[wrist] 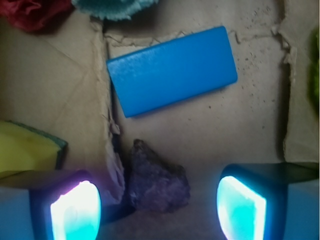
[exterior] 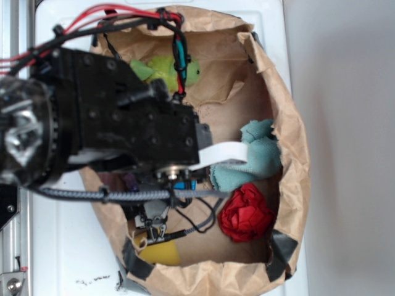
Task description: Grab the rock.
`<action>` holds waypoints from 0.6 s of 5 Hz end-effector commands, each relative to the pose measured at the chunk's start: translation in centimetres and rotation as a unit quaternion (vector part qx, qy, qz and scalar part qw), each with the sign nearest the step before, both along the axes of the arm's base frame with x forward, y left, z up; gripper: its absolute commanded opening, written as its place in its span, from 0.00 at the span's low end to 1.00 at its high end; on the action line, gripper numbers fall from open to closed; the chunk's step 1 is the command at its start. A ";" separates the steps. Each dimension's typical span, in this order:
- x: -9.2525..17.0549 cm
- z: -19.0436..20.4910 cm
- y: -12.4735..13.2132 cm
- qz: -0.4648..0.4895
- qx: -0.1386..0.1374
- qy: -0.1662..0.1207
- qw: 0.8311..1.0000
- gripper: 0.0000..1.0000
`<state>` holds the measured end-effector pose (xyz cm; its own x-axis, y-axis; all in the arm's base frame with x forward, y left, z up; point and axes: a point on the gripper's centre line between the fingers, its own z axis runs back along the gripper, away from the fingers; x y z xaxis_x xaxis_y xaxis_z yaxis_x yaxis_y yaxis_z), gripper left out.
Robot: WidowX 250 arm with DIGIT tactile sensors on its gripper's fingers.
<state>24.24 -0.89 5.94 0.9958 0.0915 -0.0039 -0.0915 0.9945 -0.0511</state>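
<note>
Inside the paper bag [exterior: 290, 154], rock [wrist: 157, 177] between spread pincer [wrist: 159, 210] fingers, blue block [wrist: 172, 70] beyond

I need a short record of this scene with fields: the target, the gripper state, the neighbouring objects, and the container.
target: the rock, dark and jagged, lying on the brown paper floor
gripper: gripper open, one finger on each side of the rock, not yet closed on it
blue block: lies flat beyond the rock, apart from it
yellow sponge: at the left edge of the wrist view
red cloth ball: beside the teal cloth
green toy: at the far end of the bag
container: paper bag, open top
</note>
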 end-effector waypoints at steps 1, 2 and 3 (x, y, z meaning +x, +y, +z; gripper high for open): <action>0.1 -1.0 -0.8 -0.025 0.014 -0.023 0.999 1.00; -1.0 -2.3 -1.7 -0.051 0.023 -0.022 0.998 1.00; -1.5 -3.1 -2.0 -0.067 0.032 -0.027 0.997 1.00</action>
